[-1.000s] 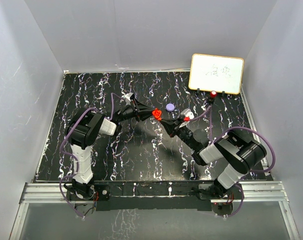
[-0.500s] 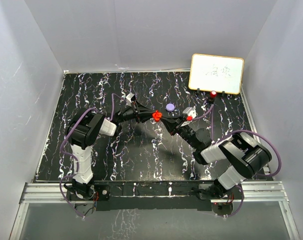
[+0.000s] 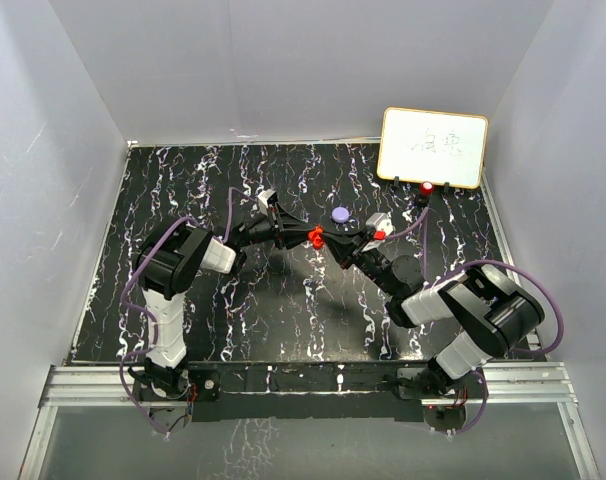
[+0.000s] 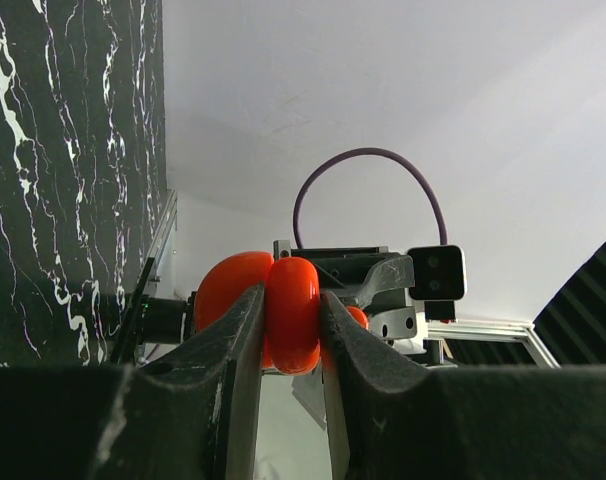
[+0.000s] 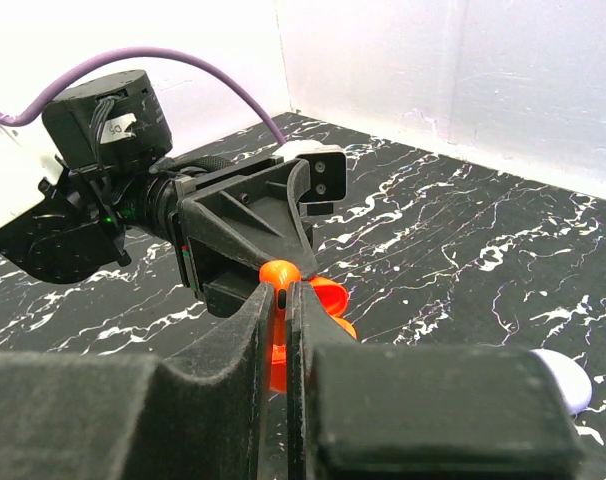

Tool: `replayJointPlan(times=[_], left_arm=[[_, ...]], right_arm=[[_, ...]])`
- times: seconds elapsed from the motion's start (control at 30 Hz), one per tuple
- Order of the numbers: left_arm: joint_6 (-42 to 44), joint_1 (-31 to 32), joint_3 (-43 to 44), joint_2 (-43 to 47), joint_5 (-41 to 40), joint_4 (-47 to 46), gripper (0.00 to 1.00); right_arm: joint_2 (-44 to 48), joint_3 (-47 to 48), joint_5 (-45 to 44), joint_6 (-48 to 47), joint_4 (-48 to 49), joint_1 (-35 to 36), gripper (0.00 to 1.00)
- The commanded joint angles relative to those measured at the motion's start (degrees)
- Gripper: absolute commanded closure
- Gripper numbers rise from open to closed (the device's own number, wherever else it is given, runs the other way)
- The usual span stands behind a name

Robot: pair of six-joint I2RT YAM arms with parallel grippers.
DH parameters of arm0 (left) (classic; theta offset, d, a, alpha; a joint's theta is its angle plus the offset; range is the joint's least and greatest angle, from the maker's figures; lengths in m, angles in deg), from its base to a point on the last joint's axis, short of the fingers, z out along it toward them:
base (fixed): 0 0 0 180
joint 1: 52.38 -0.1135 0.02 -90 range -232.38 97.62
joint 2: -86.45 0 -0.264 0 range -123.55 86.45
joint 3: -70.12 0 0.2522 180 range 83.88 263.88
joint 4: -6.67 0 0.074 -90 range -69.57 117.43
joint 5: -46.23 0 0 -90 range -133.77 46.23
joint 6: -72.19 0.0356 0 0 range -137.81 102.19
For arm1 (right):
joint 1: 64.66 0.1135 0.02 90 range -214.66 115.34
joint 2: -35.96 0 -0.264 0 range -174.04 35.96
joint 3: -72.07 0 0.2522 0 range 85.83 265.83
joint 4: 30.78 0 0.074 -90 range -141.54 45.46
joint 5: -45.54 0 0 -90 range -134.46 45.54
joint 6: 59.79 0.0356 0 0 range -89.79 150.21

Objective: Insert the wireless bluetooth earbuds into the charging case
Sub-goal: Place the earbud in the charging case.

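the step in hand seems to be the seating of one red earbud (image 5: 279,272): the right pincer (image 5: 283,300) is closed almost fully on its stem and holds it in the air just in front of the red charging case (image 4: 292,305), which the left pincer (image 4: 288,335) clamps narrowly between its two fingers above the bench (image 3: 233,310). next, i judge, the right arm must line the bud up with its cavity and push gently while the left holds the case steady. the whiteboard (image 3: 433,148) carries handwritten marks that i cannot read.

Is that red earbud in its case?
Out: the tiny red plastic earbud sits pinched in the right end effector, beside the round red case.
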Motion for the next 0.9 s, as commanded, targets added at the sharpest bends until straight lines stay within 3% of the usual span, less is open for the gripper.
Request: replayJointPlan(times=[0.0, 0.87], left_arm=[[-0.48, 0.5, 1.64, 1.42, 1.38, -13.64, 1.0], [-2.04, 1.22, 3.14, 2.53, 1.74, -14.72, 1.0]], right_arm=[[1.17, 1.69, 0.64, -0.65, 19.45, -0.61, 1.0], [-0.12, 1.69, 2.18, -0.67, 19.45, -1.17, 1.0]])
